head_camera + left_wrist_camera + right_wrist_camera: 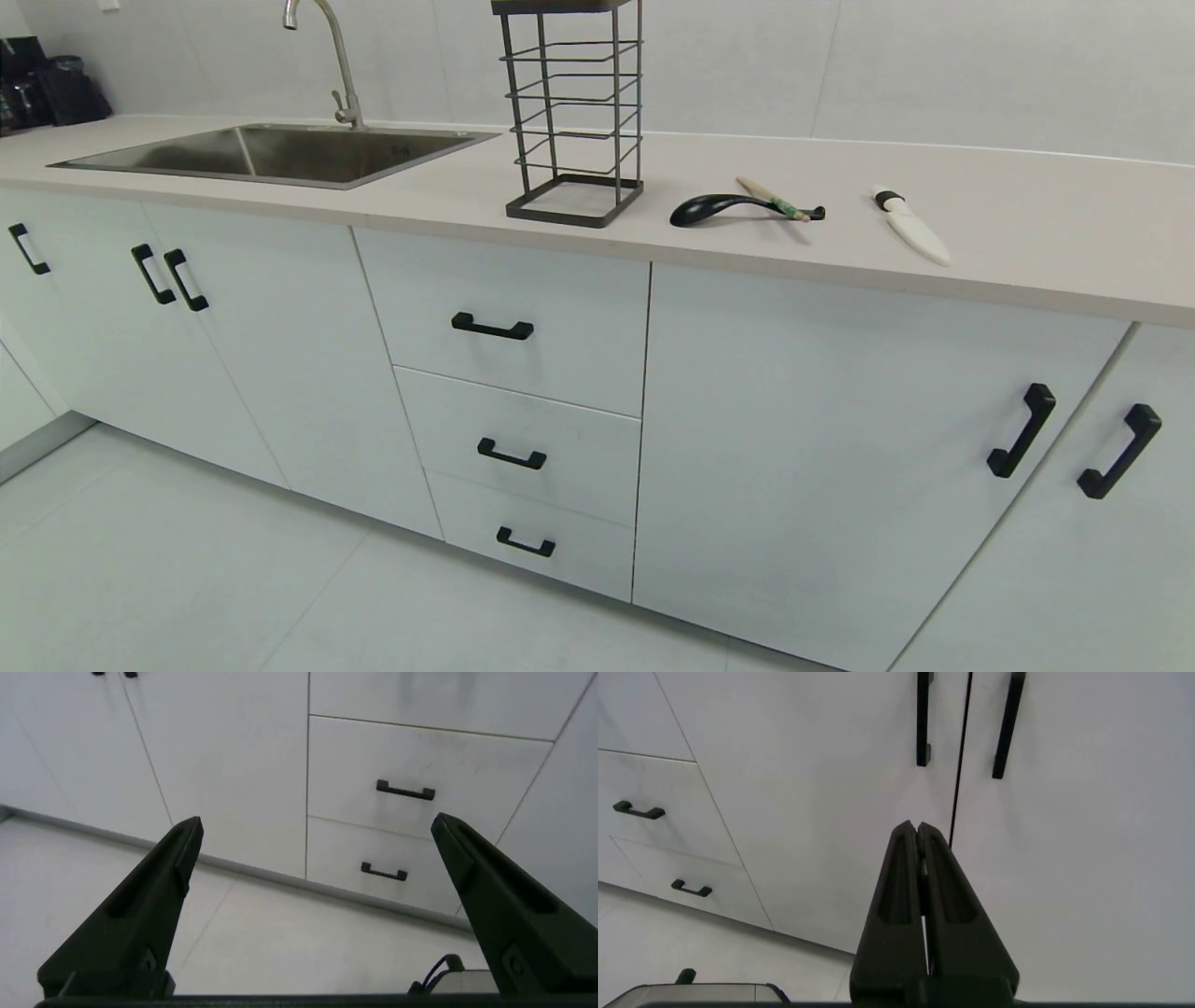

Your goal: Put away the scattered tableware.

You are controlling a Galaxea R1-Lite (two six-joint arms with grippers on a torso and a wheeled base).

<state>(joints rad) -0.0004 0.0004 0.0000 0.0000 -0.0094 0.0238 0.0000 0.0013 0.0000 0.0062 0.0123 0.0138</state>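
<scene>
Three pieces of tableware lie loose on the tabletop (1027, 233).

Head view: the black spoon (719, 207) is nearest the wire rack (574, 112), bowl toward the rack, with its long axis running along the tabletop. A wooden stick (773, 199) with a green band slants over the far end of the spoon's handle (touching it, as far as you can judge). Well apart, farther from the rack, is the white knife (910, 224), lying oblique with its dark-banded end toward the wall and its pale end toward the front edge. The sink (271, 154) is beyond the rack on the other side.

Left wrist view: the left hand (318, 826) is released, fingers spread wide with nothing between them. It faces the drawers (420, 765) and their handles (405, 791).

Right wrist view: the right hand (917, 831) is clenched, fingers pressed flat together on nothing. It faces a pair of door handles (924, 719).

Judgement: both hands sit higher than the tabletop, so all the tableware lies below them. The paired doors stand below the knife end, so your right hand is likely the nearer one. It must release before any grasp, closing across the piece's long axis.

Writing: none that you can read on any piece.
</scene>
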